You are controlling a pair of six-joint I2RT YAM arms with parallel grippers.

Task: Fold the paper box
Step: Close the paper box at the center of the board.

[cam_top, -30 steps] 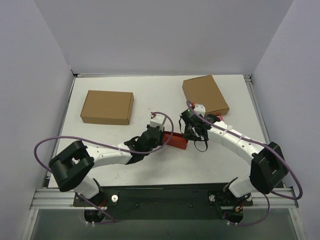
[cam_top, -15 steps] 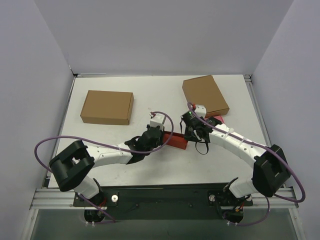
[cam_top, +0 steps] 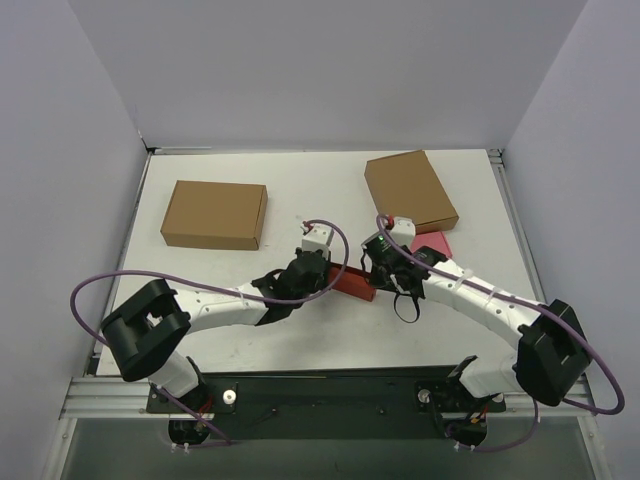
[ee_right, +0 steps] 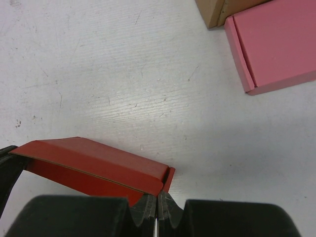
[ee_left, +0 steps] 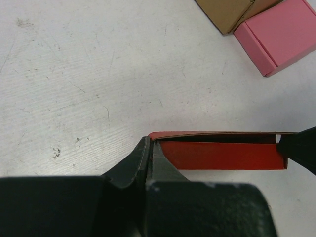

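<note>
The fingers (ee_left: 134, 163) of the left gripper (ee_left: 150, 148) were pressed tight together on one end of the paper box (ee_left: 222, 154), pinching a thin red wall edge between them. The right gripper (ee_right: 158, 197) was closed just as narrowly on the opposite end, at the corner where a small flap met the folded panel. From above, the paper box (cam_top: 352, 283) sat between the two wrists near the middle of the table (cam_top: 300, 180), with the pink box (cam_top: 434, 243) near it on the far right and the two brown boxes (cam_top: 215, 213) well apart toward the back. It looked partly formed, with one long panel creased over and the inside open toward the left wrist camera. Whether its underside touched the table could not be told. The step in hand appeared to be shaping the long walls along their creases. Doing it well probably called for both pinches to hold firm, with the wrists turning together so the thin card bent on the scored line rather than buckling. Pulling the ends apart would risk a tear or slip.
</note>
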